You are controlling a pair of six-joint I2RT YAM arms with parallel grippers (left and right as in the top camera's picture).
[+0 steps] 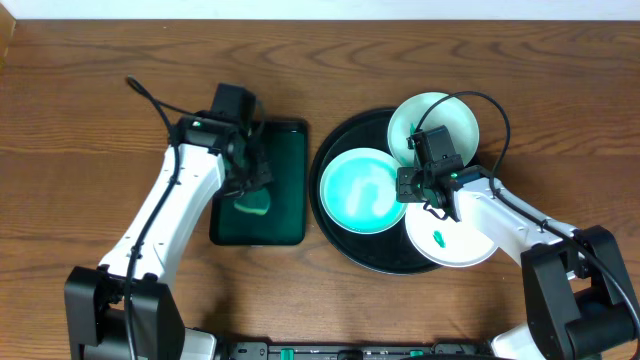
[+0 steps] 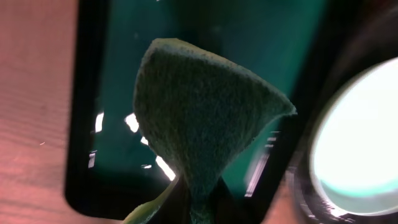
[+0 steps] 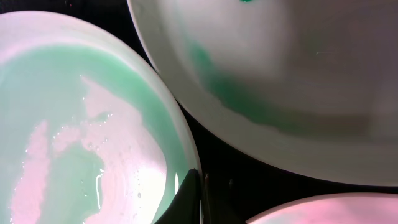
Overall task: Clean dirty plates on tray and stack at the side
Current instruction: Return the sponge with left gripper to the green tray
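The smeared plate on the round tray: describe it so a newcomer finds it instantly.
Find the large round black tray, right of the dark green rectangular tray. Of the three on it, take the plate at the overhead view's lower right. It is the whitest, with one small dark green smear; the other two look mint.

Three plates point(image 1: 362, 190) crowd the round black tray point(image 1: 335, 145), with only thin dark gaps between their rims; the right arm point(image 1: 500, 215) lies across the plate nearest the front edge, its cable point(image 1: 503, 115) looping over the one nearest the back edge; the green tray point(image 1: 285, 160) sits just beside the black one, hardly a gap between; the left arm point(image 1: 175, 205) and its sponge point(image 1: 252, 205) hang over it; the counter point(image 1: 80, 100) lies open toward both back corners.
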